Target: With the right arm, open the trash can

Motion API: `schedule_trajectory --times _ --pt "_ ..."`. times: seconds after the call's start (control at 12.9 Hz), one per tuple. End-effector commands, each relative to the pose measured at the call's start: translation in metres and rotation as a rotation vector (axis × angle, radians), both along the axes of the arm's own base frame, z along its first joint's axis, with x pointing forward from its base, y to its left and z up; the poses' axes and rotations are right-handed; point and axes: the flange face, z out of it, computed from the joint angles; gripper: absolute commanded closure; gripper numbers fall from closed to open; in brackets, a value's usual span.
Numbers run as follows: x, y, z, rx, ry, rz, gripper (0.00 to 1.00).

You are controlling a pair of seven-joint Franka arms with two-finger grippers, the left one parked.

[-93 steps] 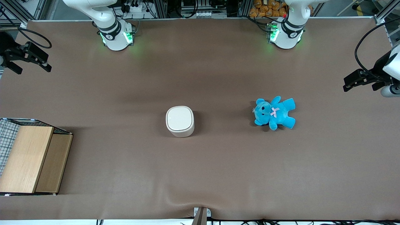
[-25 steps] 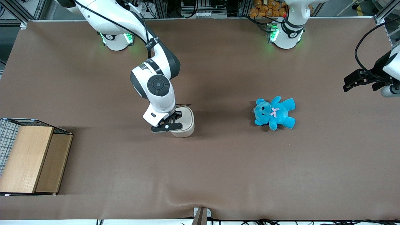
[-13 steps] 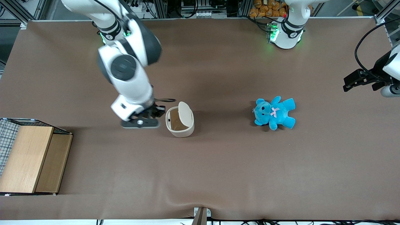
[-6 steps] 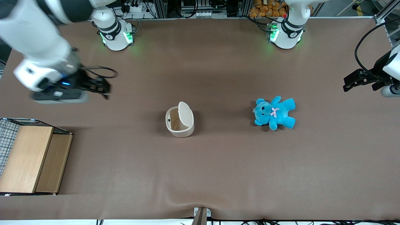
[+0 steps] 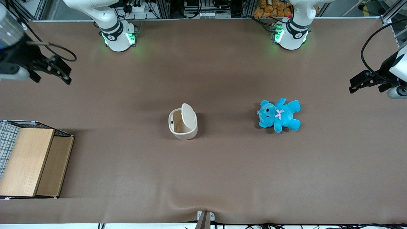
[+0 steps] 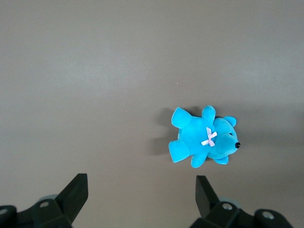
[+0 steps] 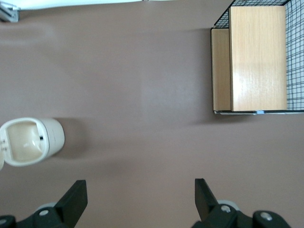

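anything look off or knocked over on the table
Nothing stands out. The trash can stands upright with its lid swung up, the teddy lies flat toward the parked arm's end, and the open gripper hangs clear, toward the working arm's end.

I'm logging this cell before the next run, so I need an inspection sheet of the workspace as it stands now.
Surface: brown table cover, slightly rippled at the edge nearest the front camera.
Job's things: small cream-white plastic trash can mid-table, its flat hinged lid raised, inside visible.
Clutter: blue plush teddy bear with pink bow toward the parked arm's end; light wooden box in a wire-mesh frame toward the working arm's end.
Grippers: black two-finger gripper of the right arm open, empty, raised at the working arm's end, away from the trash can.
Cables: black cable looping at that gripper.
Surroundings: aluminium framing and equipment past the table's edge.
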Motion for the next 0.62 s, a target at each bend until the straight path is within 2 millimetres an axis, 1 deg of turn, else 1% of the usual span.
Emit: schedule_trajectory --times 0.0,0.08,0.54 --pt "-0.0137 -0.0369 0.0021 0.052 0.03 0.064 0.0" --pt "-0.0154 -0.0404 0.0028 0.054 0.036 0.059 0.0" --pt "-0.0157 -0.0387 0.0027 0.055 0.038 0.07 0.0"
